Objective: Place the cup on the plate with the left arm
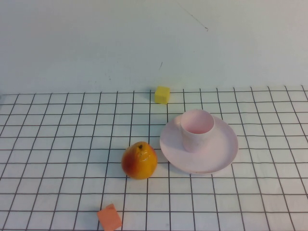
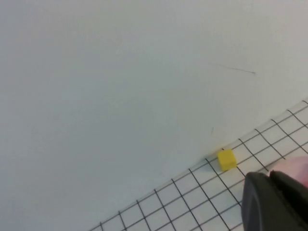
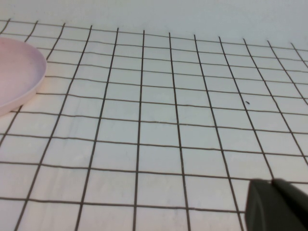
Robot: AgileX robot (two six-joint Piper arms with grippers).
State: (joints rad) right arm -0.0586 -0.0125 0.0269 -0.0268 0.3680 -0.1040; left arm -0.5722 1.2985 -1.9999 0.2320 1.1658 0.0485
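The pale pink cup [image 1: 196, 129] stands upright on the pale pink plate [image 1: 221, 154], on its left half, right of the table's middle. Neither arm shows in the high view. In the left wrist view my left gripper [image 2: 269, 179] is shut and empty, up off the grid cloth, with a pale pink patch [image 2: 299, 168] just behind it; I cannot tell whether that is cup or plate. In the right wrist view my right gripper [image 3: 273, 185] is shut and empty over the cloth, well away from the plate's rim [image 3: 19, 72].
A yellow-red pear [image 1: 139, 160] sits just left of the plate. A yellow cube [image 1: 162, 95] lies at the cloth's back edge, also in the left wrist view [image 2: 226, 159]. An orange cube [image 1: 109, 217] lies at the front. A white wall rises behind.
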